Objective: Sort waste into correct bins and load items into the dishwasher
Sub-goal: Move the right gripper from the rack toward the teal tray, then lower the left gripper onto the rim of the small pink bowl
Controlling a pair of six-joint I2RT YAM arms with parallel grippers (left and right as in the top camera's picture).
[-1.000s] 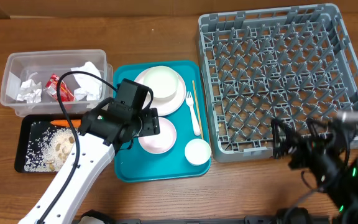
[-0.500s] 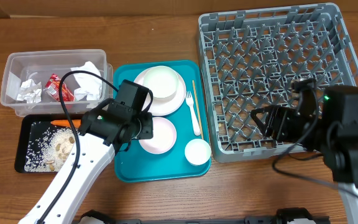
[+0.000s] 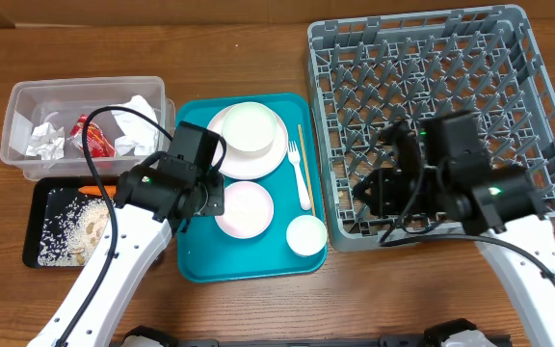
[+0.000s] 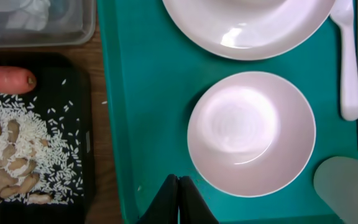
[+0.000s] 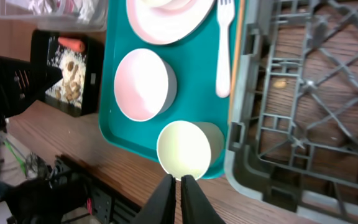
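Note:
On the teal tray (image 3: pixel 196 262) lie a white plate (image 3: pixel 222 154) with a bowl on it, a pale-pink bowl (image 3: pixel 244 209), a small cup (image 3: pixel 306 234), a white fork (image 3: pixel 303 178) and a wooden stick (image 3: pixel 302 145). My left gripper (image 4: pixel 178 180) is shut and empty, hovering just left of the pink bowl (image 4: pixel 250 134). My right gripper (image 5: pixel 178 179) is shut on nothing, its tips high over the rack's front-left corner. The grey dish rack (image 3: pixel 432 87) holds no dishes. Napkins (image 3: pixel 44 142) and a red wrapper (image 3: pixel 90 135) lie in the clear tub (image 3: pixel 27 96).
The black tray (image 3: pixel 39 198) in front of the tub holds a carrot (image 3: pixel 94 191) and beige food bits (image 3: pixel 90 231). The right arm reaches over the rack's front-left corner. Bare wooden table runs along the front edge.
Both grippers have closed from open. The right arm swung left from the front right, across the rack's front edge toward the cup. The left arm shifted slightly left.

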